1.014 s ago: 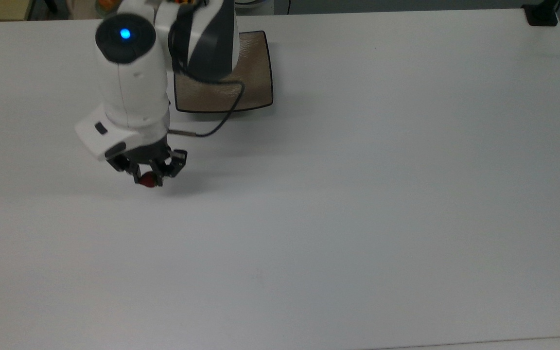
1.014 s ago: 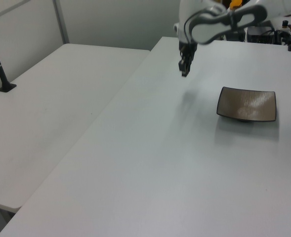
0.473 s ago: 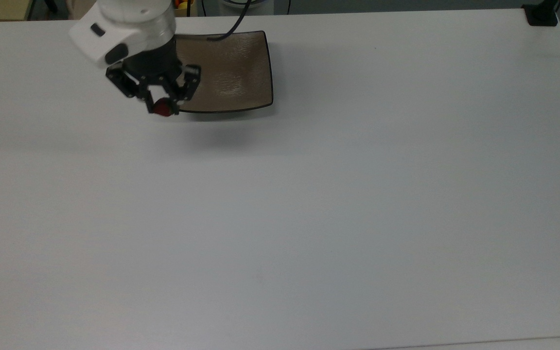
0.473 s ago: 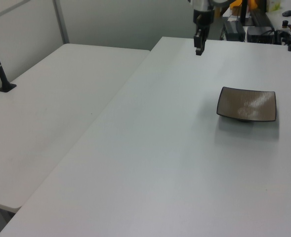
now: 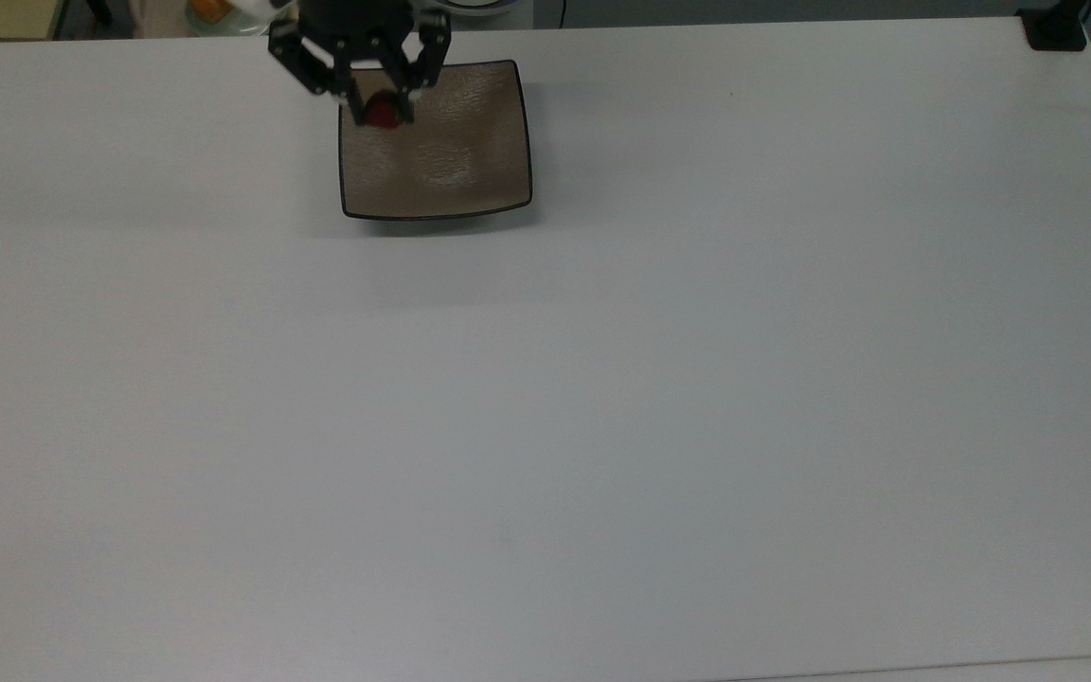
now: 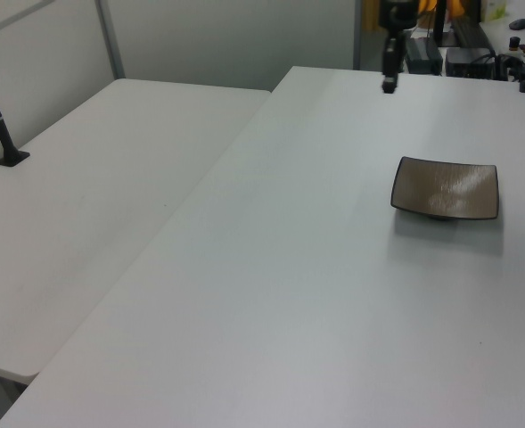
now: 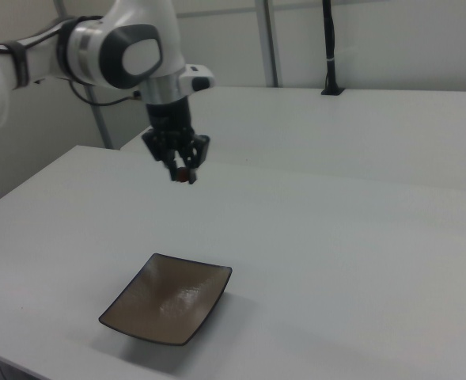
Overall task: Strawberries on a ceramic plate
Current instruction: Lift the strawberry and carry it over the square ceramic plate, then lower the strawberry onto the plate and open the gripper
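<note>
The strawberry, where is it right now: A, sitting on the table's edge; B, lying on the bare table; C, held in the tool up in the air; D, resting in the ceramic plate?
C: the tool grips the strawberry well above the ceramic plate, which holds nothing.

The square tan-beige ceramic plate with a thin dark rim (image 5: 470, 180) sits on the broad white table (image 5: 602, 426), in the upper left of the top view, near the table's far edge. In the right view the plate (image 7: 138, 313) lies at the lower left of the frame. The black two-finger gripper (image 5: 380, 112) overlaps the plate's upper left corner in the top view; in the right view the gripper (image 7: 183, 175) hangs well above the plate, in the upper left of the frame. The small dark-red strawberry (image 5: 381, 111) sits between the fingertips, clear of the table. In the left view the plate (image 6: 445, 189) lies at the right of the frame, with the gripper (image 6: 389, 84) above it near the top edge.
</note>
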